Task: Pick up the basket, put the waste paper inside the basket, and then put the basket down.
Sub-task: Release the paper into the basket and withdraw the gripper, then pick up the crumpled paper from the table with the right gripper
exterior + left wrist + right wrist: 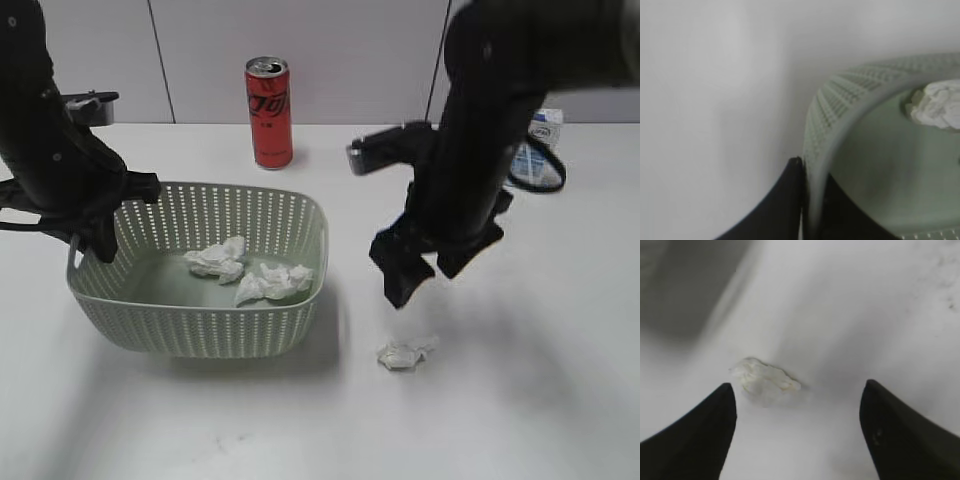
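The right pincer [420, 270] hangs above the desk [520, 400] with its two fingers spread wide and nothing between them. Almost under it, a little toward me, lies the last wad of waste paper [404, 354], alone on the bare surface. It looks very light and soft, so I think it will squash easily and cannot slip much; the fingers should come down on both sides of it and close on its middle, low enough to catch the thin edges.

Further left, the left pincer [98, 238] is pressed together on the left rim of the basket [260, 330], one finger inside the wall and one outside. The basket seems to rest on the desk, or only just above it; I cannot decide this from here. It is thin plastic with many holes, so I judge it light but a bit flexible, and a one-sided hold on the rim may let it tilt. Two paper wads [245, 272] lie already inside it.

Behind the basket stands a red can [269, 112], upright and well apart.

The right wrist view shows the wad [765, 380] sitting left of centre between the fingers, which the exterior view does not tell. The left wrist view shows the pinched wall [815, 165] closely.
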